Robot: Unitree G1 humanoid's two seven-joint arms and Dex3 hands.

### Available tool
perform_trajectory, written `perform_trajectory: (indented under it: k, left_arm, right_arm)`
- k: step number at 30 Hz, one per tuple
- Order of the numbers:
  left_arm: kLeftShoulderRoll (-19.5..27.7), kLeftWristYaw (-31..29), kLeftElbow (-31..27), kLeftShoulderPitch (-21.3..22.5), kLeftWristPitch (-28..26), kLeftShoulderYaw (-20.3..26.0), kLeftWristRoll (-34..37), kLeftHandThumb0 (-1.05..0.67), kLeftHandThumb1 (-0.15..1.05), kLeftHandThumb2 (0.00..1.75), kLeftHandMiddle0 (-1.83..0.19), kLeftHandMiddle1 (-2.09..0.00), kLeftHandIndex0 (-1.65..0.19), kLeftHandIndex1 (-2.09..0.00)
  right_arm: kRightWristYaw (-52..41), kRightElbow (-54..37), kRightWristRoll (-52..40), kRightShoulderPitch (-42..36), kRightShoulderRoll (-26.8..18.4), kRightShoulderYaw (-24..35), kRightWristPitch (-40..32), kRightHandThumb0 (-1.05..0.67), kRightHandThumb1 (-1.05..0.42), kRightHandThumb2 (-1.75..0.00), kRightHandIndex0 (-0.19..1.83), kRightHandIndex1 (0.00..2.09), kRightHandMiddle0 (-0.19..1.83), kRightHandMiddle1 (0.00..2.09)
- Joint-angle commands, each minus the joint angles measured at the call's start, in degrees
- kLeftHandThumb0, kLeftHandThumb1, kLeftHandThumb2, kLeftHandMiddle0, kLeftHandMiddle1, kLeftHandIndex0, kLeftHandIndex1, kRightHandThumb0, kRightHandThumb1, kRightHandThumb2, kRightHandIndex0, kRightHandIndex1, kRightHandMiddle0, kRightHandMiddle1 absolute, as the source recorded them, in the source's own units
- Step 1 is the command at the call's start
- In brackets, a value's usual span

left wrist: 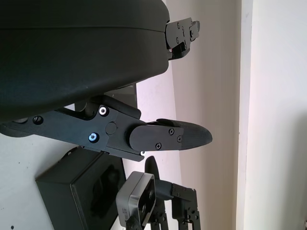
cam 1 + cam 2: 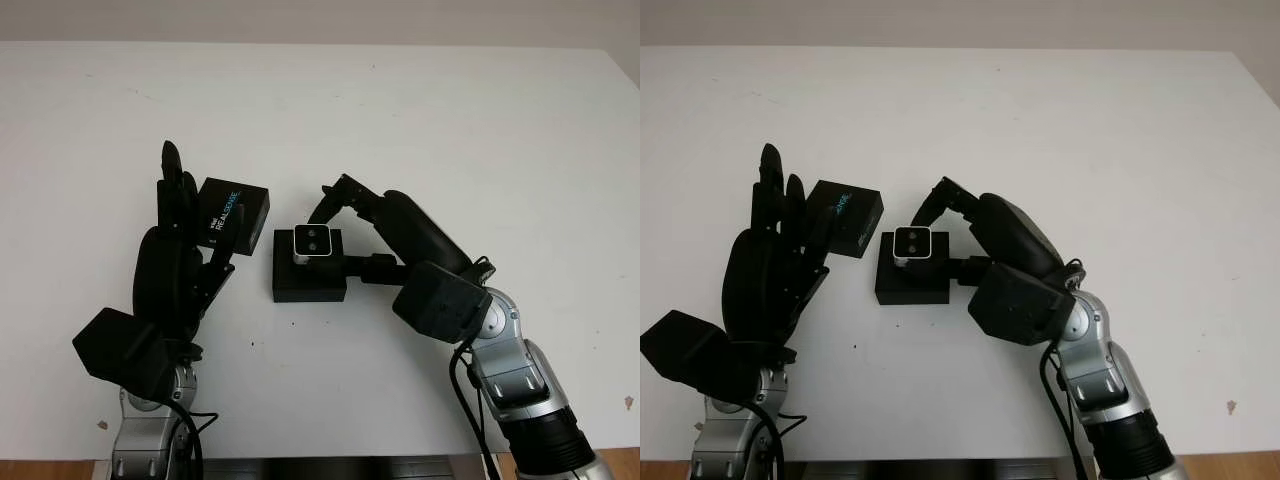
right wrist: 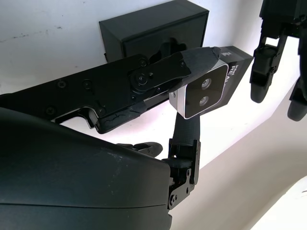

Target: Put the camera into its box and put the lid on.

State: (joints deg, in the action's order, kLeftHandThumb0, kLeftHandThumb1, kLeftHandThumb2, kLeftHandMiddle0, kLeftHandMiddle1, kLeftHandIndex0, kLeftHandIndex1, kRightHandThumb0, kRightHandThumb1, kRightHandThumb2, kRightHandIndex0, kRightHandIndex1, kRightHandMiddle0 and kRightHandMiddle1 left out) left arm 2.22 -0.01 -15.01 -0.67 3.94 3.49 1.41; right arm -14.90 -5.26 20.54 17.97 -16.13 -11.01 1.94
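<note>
Silver camera (image 2: 313, 241) above black box (image 2: 309, 281)

The black three-fingered right hand (image 2: 335, 222) covers the back of the small silver camera (image 2: 314, 242), which it holds above the black rectangular box (image 2: 308, 280). Beside that box, the black printed lid (image 2: 234, 215) is half covered by the left hand (image 2: 185, 235).

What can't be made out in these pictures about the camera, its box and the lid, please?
- The box's cavity: the camera hides it in the eye views.
- Part of the lid: the left hand hides it in the eye views.
</note>
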Motion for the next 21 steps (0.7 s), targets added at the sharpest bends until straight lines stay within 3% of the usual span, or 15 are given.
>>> perform_trajectory:
  k: [1,21]
  left_arm:
    - [-0.1,-0.1,-1.3,-0.9,0.1,0.0,0.2,-0.55,1.05,0.32,0.17,-0.05,0.19,-0.05]
    - [0.3,-0.3,-2.1,-1.6,-0.3,0.2,-0.2,-0.56,1.05,0.33,0.17,-0.05,0.19,-0.05]
  right_arm:
    - [0.0,0.2,-0.6,-0.5,-0.2,-0.3,0.7,-0.44,-1.05,-0.13,0.35,0.03,0.32,1.8]
    - [3.0,7.1,1.0,2.0,0.6,-2.0,1.7,-0.44,-1.05,-0.13,0.33,0.04,0.31,1.84]
